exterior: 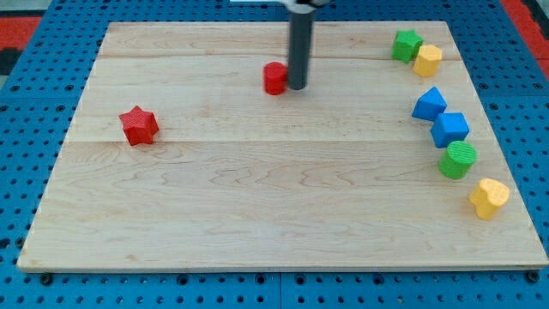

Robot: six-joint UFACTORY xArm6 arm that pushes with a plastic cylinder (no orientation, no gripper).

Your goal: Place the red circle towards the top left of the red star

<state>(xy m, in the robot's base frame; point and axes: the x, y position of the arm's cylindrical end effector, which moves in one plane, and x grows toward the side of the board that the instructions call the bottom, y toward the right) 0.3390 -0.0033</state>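
The red circle [274,77] sits on the wooden board [257,215] near the top centre. My tip [297,87] touches or nearly touches the circle's right side. The red star [139,125] lies far to the view's left, lower than the circle. The circle is up and to the right of the star, well apart from it.
Along the view's right edge stand a green block [407,45], a yellow block [427,60], a blue triangle [429,104], a blue block [449,129], a green circle [458,160] and a yellow heart-like block [488,197].
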